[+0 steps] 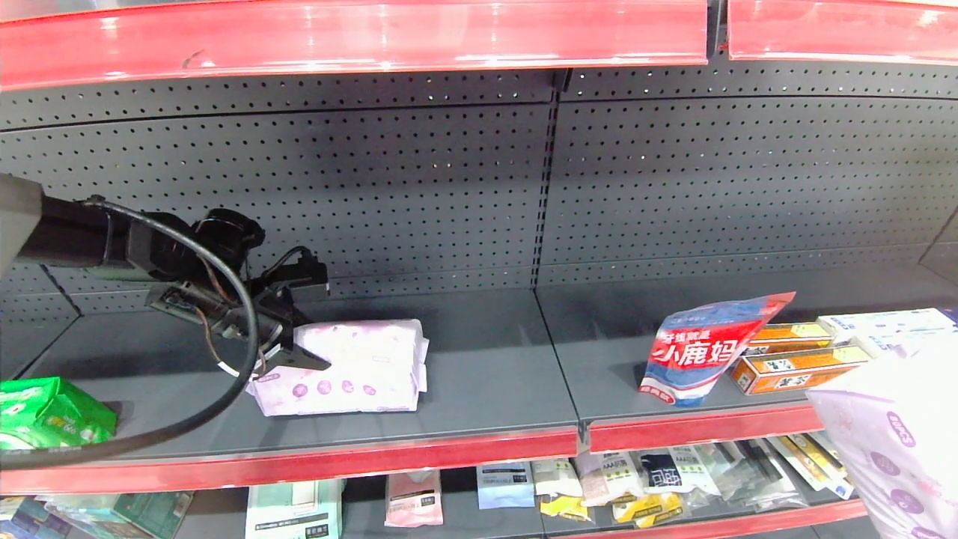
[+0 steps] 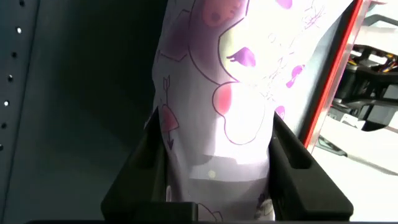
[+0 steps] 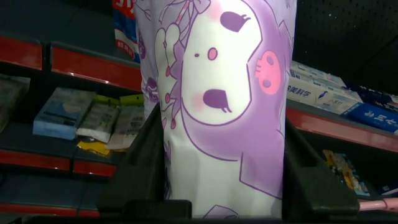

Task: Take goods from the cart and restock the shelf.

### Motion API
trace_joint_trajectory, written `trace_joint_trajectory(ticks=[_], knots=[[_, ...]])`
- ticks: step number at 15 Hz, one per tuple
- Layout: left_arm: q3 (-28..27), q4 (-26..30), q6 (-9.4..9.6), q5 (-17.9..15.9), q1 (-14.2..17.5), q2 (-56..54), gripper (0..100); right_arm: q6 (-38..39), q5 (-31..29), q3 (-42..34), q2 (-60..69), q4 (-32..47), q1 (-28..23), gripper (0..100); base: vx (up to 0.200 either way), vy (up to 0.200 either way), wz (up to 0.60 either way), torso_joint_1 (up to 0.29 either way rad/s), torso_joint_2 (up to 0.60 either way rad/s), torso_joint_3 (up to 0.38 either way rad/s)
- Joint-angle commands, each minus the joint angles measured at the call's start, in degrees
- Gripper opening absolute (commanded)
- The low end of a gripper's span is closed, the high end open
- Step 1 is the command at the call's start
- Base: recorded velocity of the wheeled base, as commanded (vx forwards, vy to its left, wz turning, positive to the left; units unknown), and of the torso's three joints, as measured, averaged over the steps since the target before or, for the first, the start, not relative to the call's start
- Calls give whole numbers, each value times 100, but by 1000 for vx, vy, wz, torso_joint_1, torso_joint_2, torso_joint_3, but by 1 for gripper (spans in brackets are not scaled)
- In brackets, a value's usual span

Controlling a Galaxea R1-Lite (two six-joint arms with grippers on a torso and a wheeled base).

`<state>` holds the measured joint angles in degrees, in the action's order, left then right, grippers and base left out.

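Observation:
A white pack with pink and purple prints point(image 1: 352, 367) lies flat on the grey shelf point(image 1: 494, 374), left of its middle. My left gripper point(image 1: 292, 352) is shut on the pack's left end; in the left wrist view the pack point(image 2: 230, 81) sits between the two black fingers point(image 2: 149, 162) of that gripper point(image 2: 217, 124). A second pack, purple with cartoon prints point(image 1: 891, 442), is held in the air in front of the shelf's right end. My right gripper point(image 3: 222, 118) is shut on this purple pack point(image 3: 224, 93), a finger on each side.
A red, white and blue pouch point(image 1: 703, 348) leans on orange boxes point(image 1: 797, 359), with white boxes point(image 1: 883, 326) behind. A green pack point(image 1: 49, 412) lies at the shelf's left end. The lower shelf holds several small packets point(image 1: 636, 479). The red edge of the shelf above point(image 1: 352, 37) hangs overhead.

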<state>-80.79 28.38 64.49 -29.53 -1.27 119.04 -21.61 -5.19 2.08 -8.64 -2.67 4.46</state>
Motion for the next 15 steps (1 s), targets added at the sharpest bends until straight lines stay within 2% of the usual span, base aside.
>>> trace_joint_trajectory(ticks=[1, 4, 8, 11, 12, 15], knots=[[239, -96, 11, -27, 13, -127, 0, -1, 1, 2, 3, -5, 2, 0, 0, 0, 0, 0, 0, 0], [546, -113, 11, -27, 21, -311, 0, -1, 1, -15, -6, -5, 2, 0, 0, 0, 0, 0, 0, 0], [687, -149, 20, -45, 100, -373, 0, -1, 1, -24, -15, -5, 2, 0, 0, 0, 0, 0, 0, 0], [1083, -509, 20, -45, 136, -470, 0, -1, 1, -24, -23, 3, 2, 0, 0, 0, 0, 0, 0, 0], [1302, -790, 11, -71, 144, -478, 0, -1, 1, -24, -41, 3, 11, 0, 0, 0, 0, 0, 0, 0], [1355, -781, 11, -124, 171, -531, 0, -1, 1, -24, -41, 3, 2, 0, 0, 0, 0, 0, 0, 0]])
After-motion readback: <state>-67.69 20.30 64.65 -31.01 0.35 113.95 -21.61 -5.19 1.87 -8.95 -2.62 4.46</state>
